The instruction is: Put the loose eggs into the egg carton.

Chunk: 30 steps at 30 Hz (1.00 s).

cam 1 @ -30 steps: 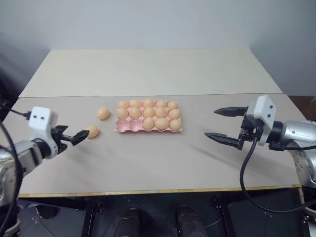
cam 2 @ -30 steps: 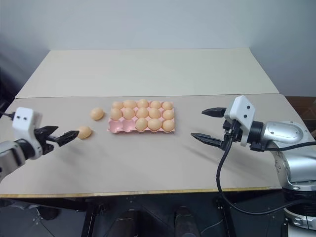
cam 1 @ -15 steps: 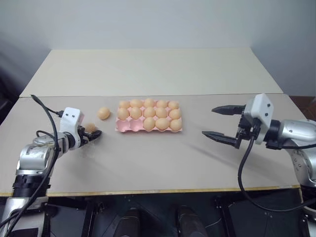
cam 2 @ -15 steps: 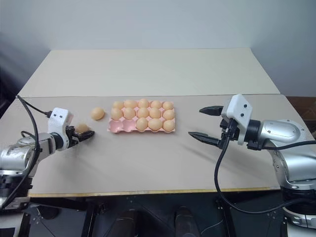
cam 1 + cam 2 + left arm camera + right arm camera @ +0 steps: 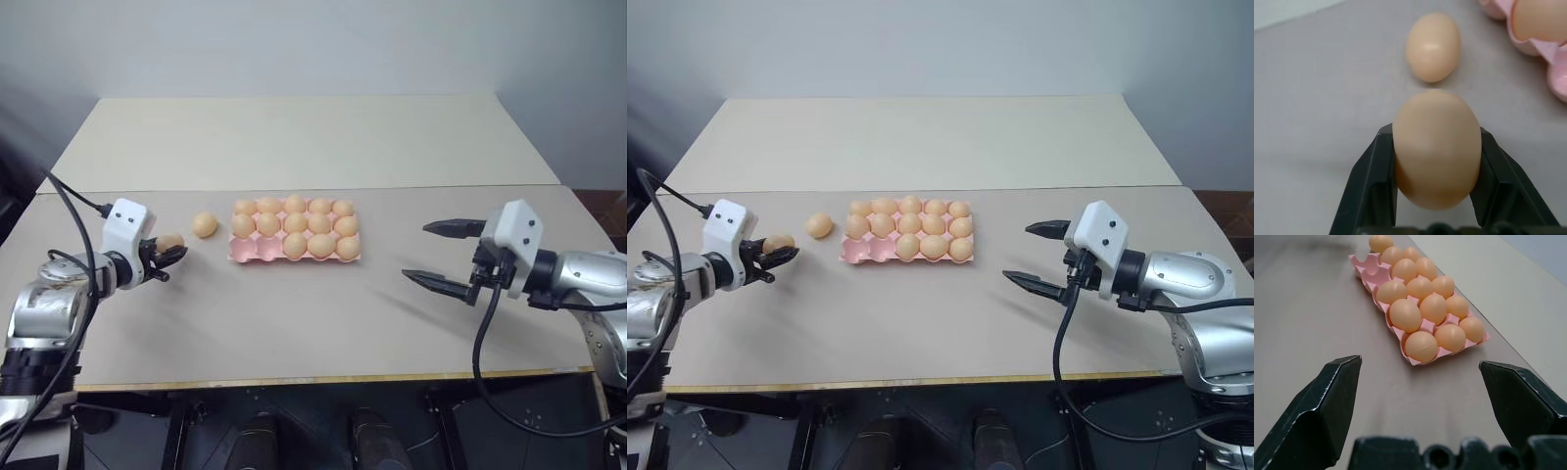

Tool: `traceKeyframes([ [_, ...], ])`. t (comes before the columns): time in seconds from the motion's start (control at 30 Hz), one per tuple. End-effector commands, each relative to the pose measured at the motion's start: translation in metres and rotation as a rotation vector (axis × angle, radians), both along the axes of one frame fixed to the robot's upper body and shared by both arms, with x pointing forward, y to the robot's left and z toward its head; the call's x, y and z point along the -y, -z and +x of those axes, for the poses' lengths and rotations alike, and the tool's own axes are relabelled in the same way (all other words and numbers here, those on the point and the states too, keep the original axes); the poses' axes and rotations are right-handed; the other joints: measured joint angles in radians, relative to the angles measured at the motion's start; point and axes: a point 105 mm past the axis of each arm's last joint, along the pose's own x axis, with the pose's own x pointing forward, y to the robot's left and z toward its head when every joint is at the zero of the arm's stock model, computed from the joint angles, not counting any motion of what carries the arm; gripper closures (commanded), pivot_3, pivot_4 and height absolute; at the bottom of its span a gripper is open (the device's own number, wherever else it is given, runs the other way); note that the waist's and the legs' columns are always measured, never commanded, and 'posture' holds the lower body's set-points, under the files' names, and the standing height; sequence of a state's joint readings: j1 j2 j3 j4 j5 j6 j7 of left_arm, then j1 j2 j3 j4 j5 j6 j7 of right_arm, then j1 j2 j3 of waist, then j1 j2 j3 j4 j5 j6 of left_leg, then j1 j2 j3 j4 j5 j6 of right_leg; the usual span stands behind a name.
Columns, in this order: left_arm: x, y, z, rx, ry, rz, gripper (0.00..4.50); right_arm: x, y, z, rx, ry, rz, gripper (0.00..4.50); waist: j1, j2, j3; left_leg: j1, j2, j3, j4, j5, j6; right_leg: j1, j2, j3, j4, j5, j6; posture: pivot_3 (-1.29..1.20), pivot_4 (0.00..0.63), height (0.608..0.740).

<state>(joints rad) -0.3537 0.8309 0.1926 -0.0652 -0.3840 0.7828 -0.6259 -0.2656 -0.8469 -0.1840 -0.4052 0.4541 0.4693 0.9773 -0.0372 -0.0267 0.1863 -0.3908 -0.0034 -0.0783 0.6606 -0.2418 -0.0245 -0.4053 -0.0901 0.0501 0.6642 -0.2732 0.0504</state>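
My left gripper [image 5: 167,255] is shut on one of the loose eggs [image 5: 1437,147], a light orange-tan oval pinched between its two black fingers [image 5: 1376,171] just over the table, left of the egg carton. A second loose egg [image 5: 205,224] lies on the table between that gripper and the carton. The pink egg carton [image 5: 250,254] sits mid-table with most cups filled; its two front-left cups are bare. My right gripper [image 5: 416,252] hangs open to the right of the carton, pointing at it, with nothing between its fingers [image 5: 1327,401].
The beige table [image 5: 294,313] has a seam running across it behind the carton, and a second tabletop [image 5: 294,137] lies beyond. The front edge [image 5: 313,377] is close below both arms.
My left gripper swung in from the far left to the nearer loose egg and shut on it. The right gripper has stayed open in place.
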Motion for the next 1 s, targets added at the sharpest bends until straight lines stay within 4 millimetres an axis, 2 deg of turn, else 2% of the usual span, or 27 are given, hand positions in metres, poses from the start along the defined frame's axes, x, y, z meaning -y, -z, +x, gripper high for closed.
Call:
traceKeyframes([
  [0.03,0.038,-0.046,-0.014,0.155,0.202,-0.054,2.86,-0.002,-0.018,-0.002,0.082,-0.005,0.0,0.0,0.001,0.0,0.0,0.0,0.0,0.0,0.0,0.0,0.0,0.0,0.0,0.0,0.0,0.0,0.0,0.0,0.15,0.74],
  [0.13,0.071,-0.058,-0.015,0.182,0.31,-0.108,2.86,-0.005,-0.018,-0.001,0.09,-0.009,0.01,0.0,0.013,0.0,0.0,0.0,0.0,0.0,0.0,0.0,0.0,0.001,0.0,-0.001,0.0,0.0,0.0,0.0,0.15,0.74],
  [0.23,0.105,-0.051,-0.005,0.178,0.394,-0.128,2.86,-0.008,-0.015,0.001,0.108,-0.001,0.003,0.0,0.02,0.0,0.0,0.001,-0.001,0.0,0.0,0.0,0.0,0.002,0.0,-0.001,-0.001,0.0,0.001,0.0,0.15,0.74],
  [0.4,0.128,-0.032,0.014,0.115,0.416,-0.077,2.86,-0.01,-0.018,0.002,0.135,0.021,0.016,0.0,0.017,-0.001,0.0,0.0,-0.001,0.0,0.001,0.0,0.0,0.001,0.0,0.0,-0.001,0.0,0.001,0.0,0.15,0.74],
  [0.47,0.132,-0.029,0.018,0.095,0.427,-0.073,2.86,-0.009,-0.019,0.002,0.141,0.033,0.018,0.0,0.014,-0.001,0.0,0.0,-0.001,0.0,0.001,0.0,0.0,0.001,0.001,0.0,0.0,0.0,0.001,0.0,0.15,0.74],
  [0.63,0.138,-0.023,0.024,0.052,0.444,-0.042,1.27,-0.006,-0.02,0.0,0.147,0.06,0.022,0.0,0.016,-0.001,0.0,0.0,-0.001,0.0,0.001,0.0,0.0,0.001,0.0,0.0,-0.001,0.0,0.001,0.0,0.15,0.74],
  [0.77,0.134,-0.036,0.021,0.097,0.448,-0.049,0.02,-0.004,-0.021,-0.001,0.151,0.069,0.026,0.0,0.016,-0.001,0.0,0.0,-0.001,0.0,0.001,0.0,0.0,0.001,0.0,0.0,-0.001,0.0,0.001,0.0,0.15,0.74],
  [0.9,0.127,-0.05,0.018,0.142,0.43,-0.041,0.02,-0.003,-0.021,0.001,0.153,0.072,0.026,0.0,0.016,-0.001,0.0,0.0,-0.001,0.0,0.001,0.0,0.0,0.001,0.0,0.0,-0.001,0.0,0.001,0.0,0.15,0.74],
  [1.0,0.104,-0.068,0.009,0.199,0.397,-0.032,0.02,-0.002,-0.022,0.003,0.157,0.073,0.032,0.0,0.013,-0.001,0.0,0.0,0.0,0.0,0.001,0.0,0.0,0.001,0.001,0.0,-0.001,0.0,0.001,0.0,0.15,0.74],
])
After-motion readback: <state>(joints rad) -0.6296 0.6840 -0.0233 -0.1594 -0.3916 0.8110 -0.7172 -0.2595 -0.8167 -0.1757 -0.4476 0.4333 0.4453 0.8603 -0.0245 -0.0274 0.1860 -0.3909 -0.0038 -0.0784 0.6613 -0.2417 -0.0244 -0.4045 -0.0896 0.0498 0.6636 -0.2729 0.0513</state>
